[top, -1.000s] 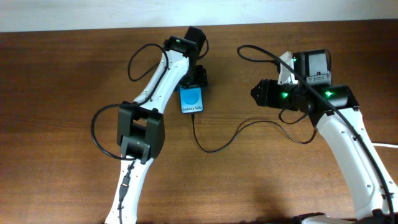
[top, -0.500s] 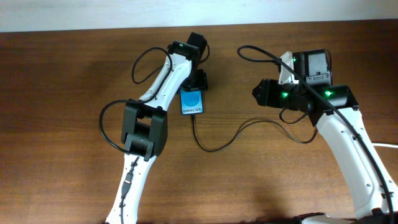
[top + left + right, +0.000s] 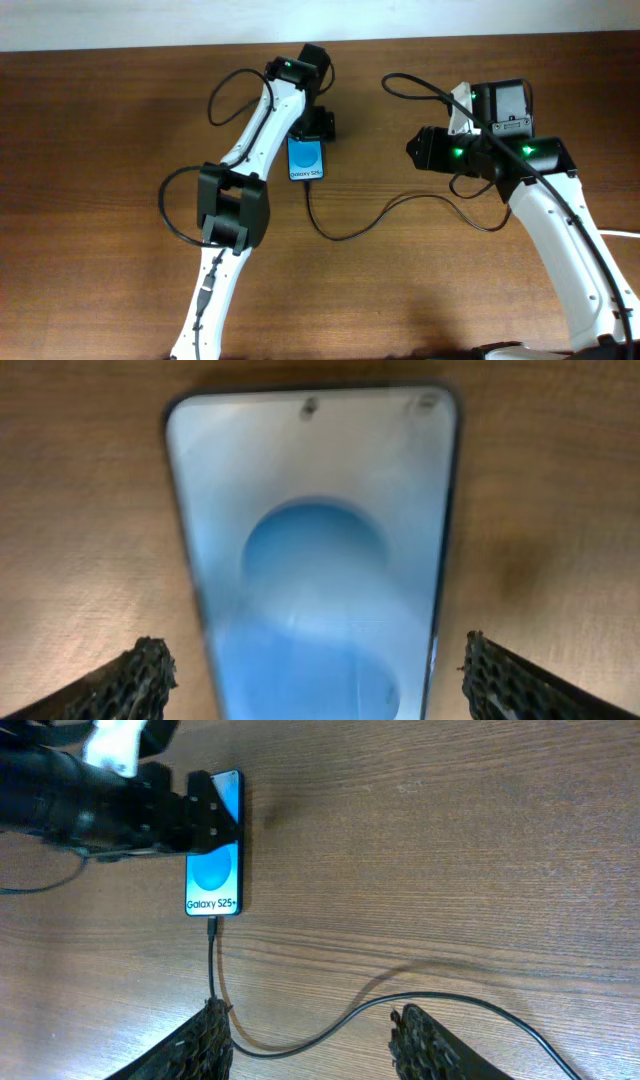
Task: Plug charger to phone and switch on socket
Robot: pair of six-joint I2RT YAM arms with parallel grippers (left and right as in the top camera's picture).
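Beneath left pincer (image 3: 320, 672) — phone (image 3: 306, 159), long axis near-to-far, charger (image 3: 340, 237) at near end

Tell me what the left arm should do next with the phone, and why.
Probably lift the left gripper straight up, clear of the phone. The charger looks seated in the phone's end, and the gripper's open jaws only straddle the phone, so steadying it seems unneeded.

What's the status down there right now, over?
Left tool open, straddling the phone. Right tool open, empty, above the table to the right of the phone. Charger tip in phone's port, it seems. Socket not in view.
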